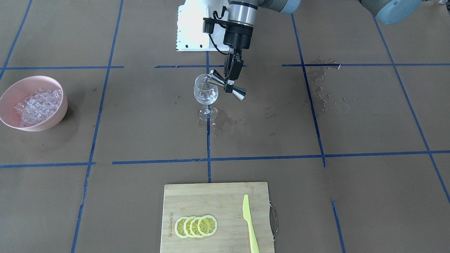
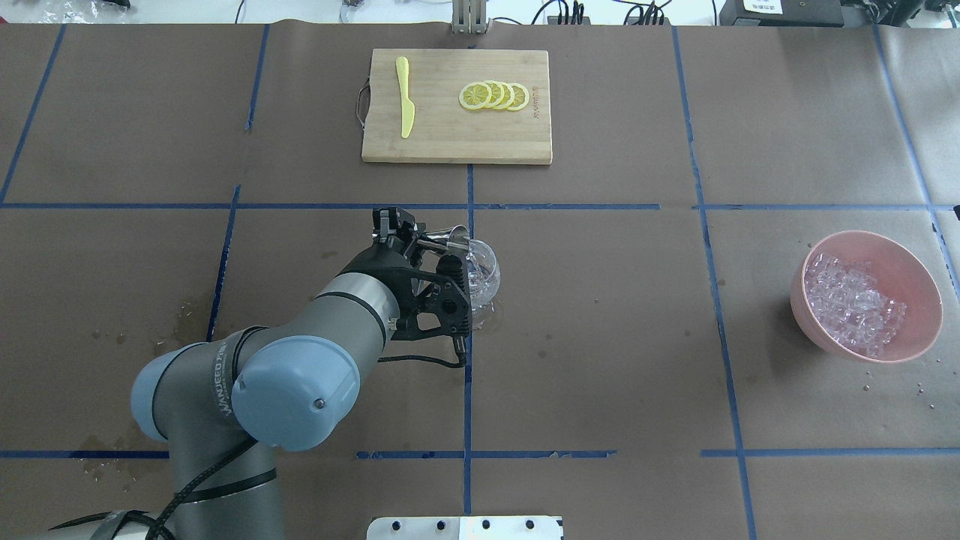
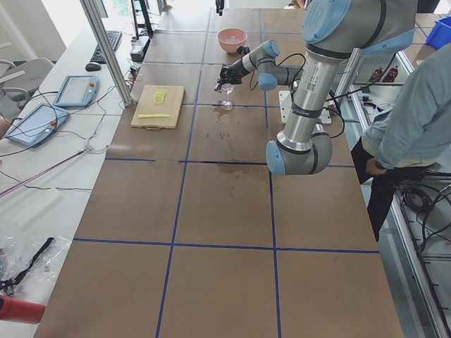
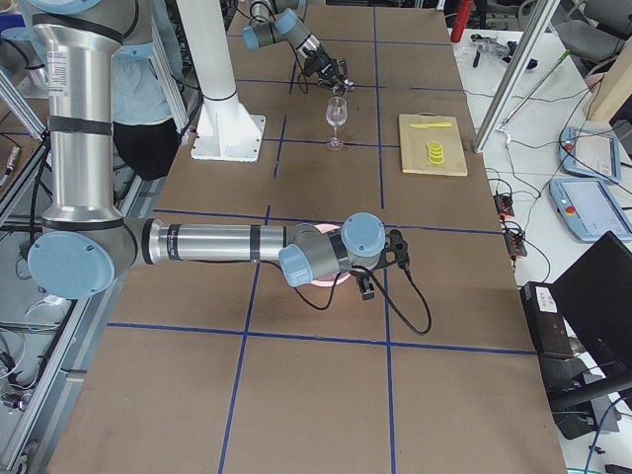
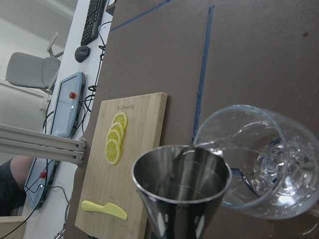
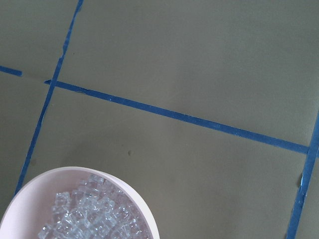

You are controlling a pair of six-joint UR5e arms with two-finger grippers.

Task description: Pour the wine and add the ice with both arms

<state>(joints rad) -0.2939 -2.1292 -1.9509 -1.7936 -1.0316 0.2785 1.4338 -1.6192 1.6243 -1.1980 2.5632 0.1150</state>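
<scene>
- Below my left gripper (image 1: 230,75), clamped on the steel jigger's (image 1: 225,85) narrow waist, the wine glass (image 1: 205,94) holds a little wine (image 5: 269,169).
- The glass looks thin and tippy; I'd avoid nudging its rim.
- Under the right gripper (image 4: 366,284), whose jaw state I cannot tell, ice (image 1: 38,105) fills the pink bowl (image 1: 35,127). It looks slick and light, so I'd pinch 1 cube across flat faces.

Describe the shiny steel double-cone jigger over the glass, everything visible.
The polished steel hourglass jigger has two cones joined at a narrow waist. The left gripper clamps that waist, holding it aloft, tipped nearly sideways. One open mouth sits at the rim of the clear stemmed wine glass; contact is unclear. The other cone points away. No liquid is discernible in that mouth.
</scene>
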